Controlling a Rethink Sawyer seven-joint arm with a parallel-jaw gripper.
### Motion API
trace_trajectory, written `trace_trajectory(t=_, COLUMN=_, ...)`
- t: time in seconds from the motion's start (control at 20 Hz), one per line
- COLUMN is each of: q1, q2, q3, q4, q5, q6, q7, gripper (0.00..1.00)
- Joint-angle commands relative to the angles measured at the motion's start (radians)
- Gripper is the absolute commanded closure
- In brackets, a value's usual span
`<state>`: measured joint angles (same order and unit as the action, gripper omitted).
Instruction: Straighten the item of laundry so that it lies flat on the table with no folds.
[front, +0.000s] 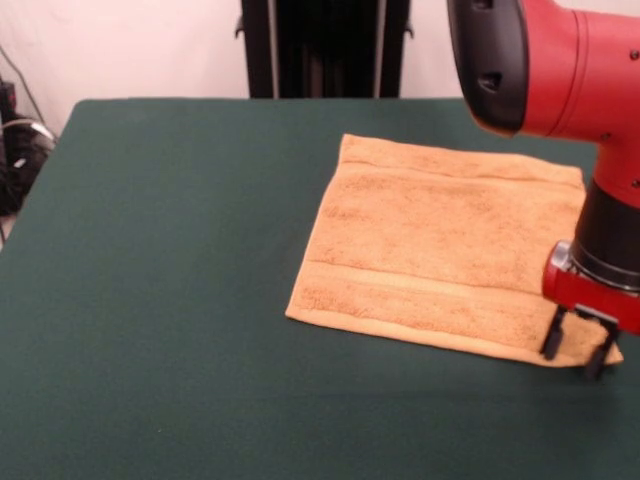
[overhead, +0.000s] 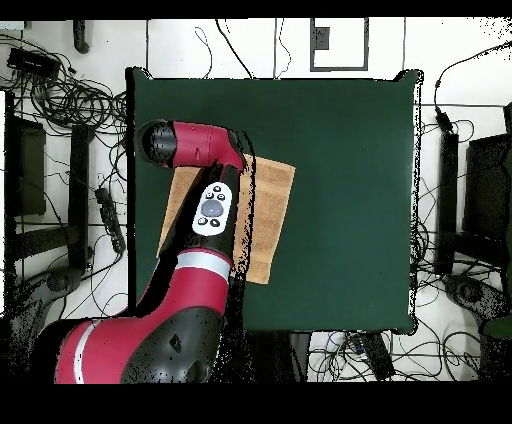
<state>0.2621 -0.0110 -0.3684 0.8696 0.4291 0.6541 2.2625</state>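
The orange-tan towel (front: 440, 245) lies spread out on the dark green table (front: 160, 300), right of centre in the front view, with a woven band near its front hem. It looks flat, with no large fold. My gripper (front: 576, 352) is at the towel's near right corner, its two black fingers (front: 552, 340) apart and pointing down at the corner's edge, nothing held between them. In the overhead view the towel (overhead: 272, 205) is partly covered by my red arm (overhead: 205, 150), which hides the gripper. The table (overhead: 350, 150) is much larger than the towel.
The black pedestal (front: 325, 45) stands beyond the table's far edge. Cables and dark gear (front: 18, 150) lie off the table's left side in the front view. In the overhead view, cables and stands (overhead: 60, 120) ring the table on all sides.
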Motion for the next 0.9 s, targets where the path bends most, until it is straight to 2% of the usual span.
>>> trace_trajectory(t=0.05, q1=0.022, q2=0.011, q3=0.017, q4=-0.043, q5=-0.003, q6=0.035, q7=0.200, gripper=0.00)
trace_trajectory(t=0.3, q1=0.017, q2=0.007, q3=0.026, q4=-0.031, q5=-0.005, q6=0.004, q7=0.195, gripper=0.00)
trace_trajectory(t=0.55, q1=0.007, q2=-0.006, q3=0.015, q4=-0.041, q5=0.006, q6=0.028, q7=0.218, gripper=0.00)
trace_trajectory(t=0.9, q1=-0.036, q2=-0.098, q3=0.012, q4=-0.006, q5=-0.006, q6=0.061, q7=0.168, gripper=0.00)
